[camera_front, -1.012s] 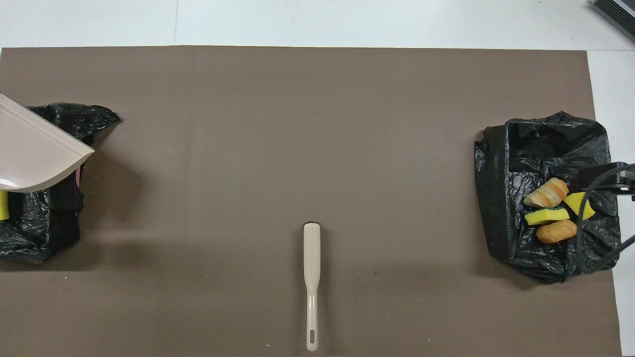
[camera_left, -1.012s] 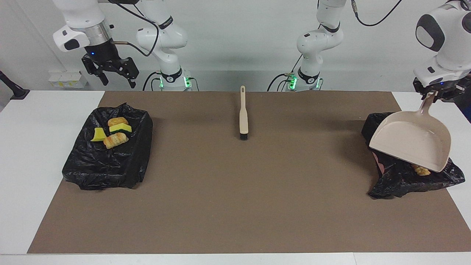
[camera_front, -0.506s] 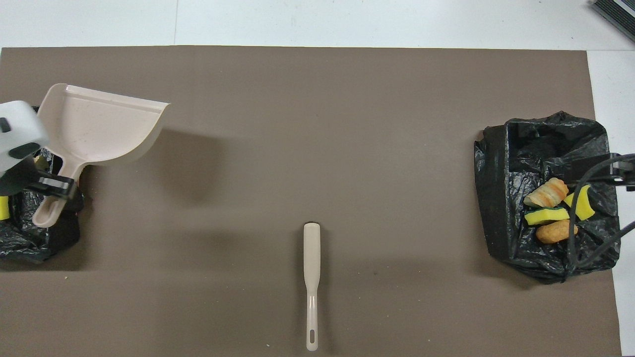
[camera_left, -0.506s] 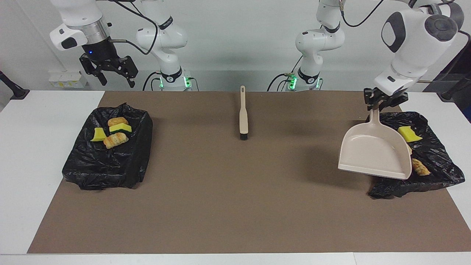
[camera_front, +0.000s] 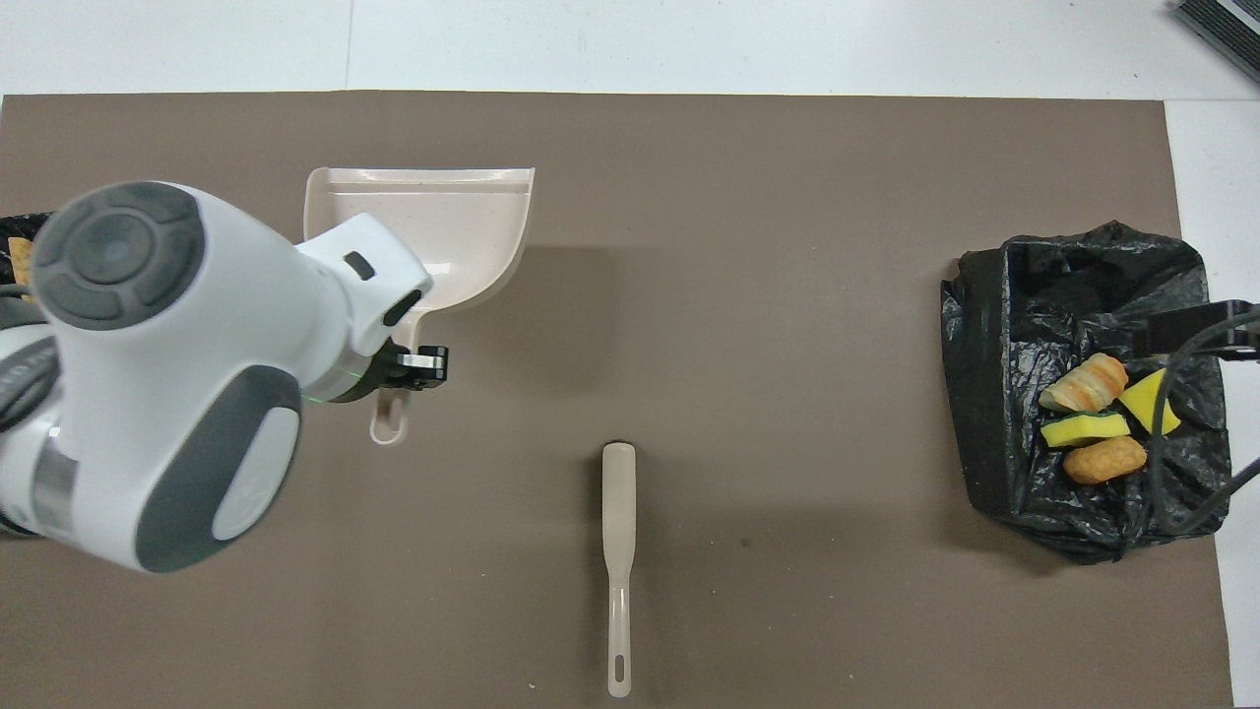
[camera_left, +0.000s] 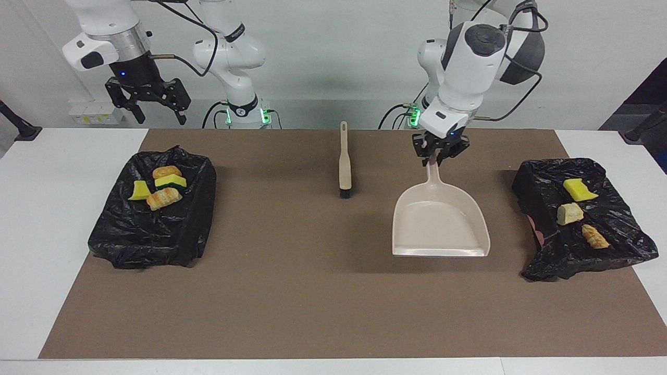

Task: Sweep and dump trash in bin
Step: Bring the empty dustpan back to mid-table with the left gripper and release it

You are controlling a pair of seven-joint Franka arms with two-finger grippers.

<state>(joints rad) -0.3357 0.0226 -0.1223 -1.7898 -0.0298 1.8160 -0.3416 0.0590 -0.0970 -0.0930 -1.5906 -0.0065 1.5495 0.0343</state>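
My left fingers clamped on handle of beige plastic dustpan, empty, over brown mat between brush and black bin bag. Trash: three bits in that bag, four in other black bag. Bits look light, soft; scoop, don't pinch. Right fingers spread, waiting above desk.

Bright, even light; soft shadows
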